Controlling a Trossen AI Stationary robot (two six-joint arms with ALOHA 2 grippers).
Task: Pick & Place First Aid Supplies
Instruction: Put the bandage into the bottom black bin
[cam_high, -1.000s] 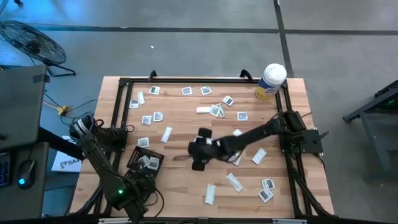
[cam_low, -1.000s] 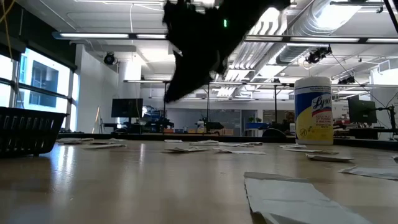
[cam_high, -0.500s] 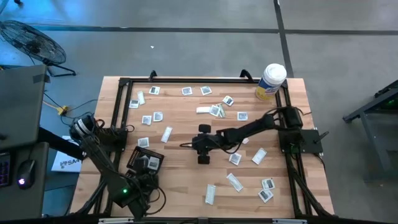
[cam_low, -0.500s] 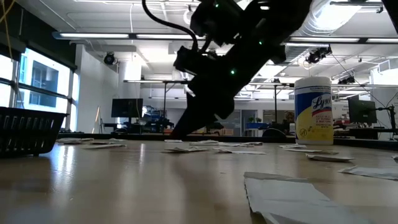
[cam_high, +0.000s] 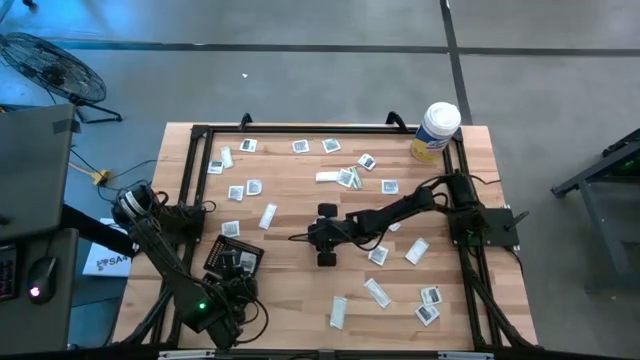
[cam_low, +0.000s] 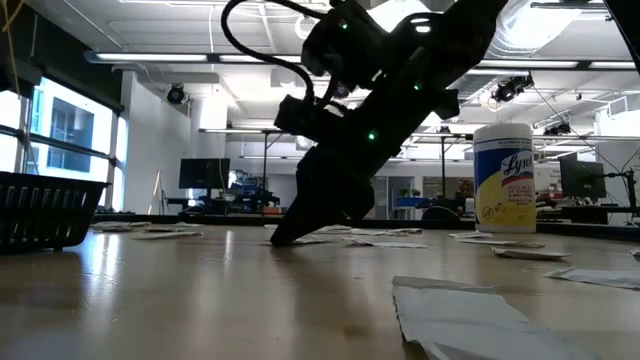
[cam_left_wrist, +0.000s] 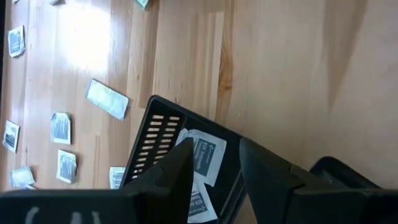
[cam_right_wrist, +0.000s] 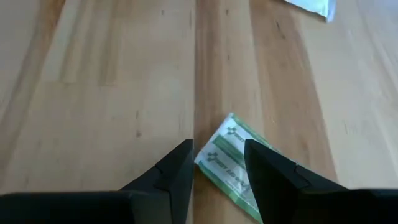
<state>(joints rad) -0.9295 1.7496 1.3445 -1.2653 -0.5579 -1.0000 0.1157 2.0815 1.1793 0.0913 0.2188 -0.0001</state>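
Near mid-desk, right end effector, fingers apart, straddles a green packet: centre, then close.

You are working in a robotics lab or open workshop hall. Beyond the wooden table, at twelve o'clock, you see exposed ceiling ducts, strip lights, and benches with monitors. From above, bare concrete floor, a floor fan at ten o'clock.
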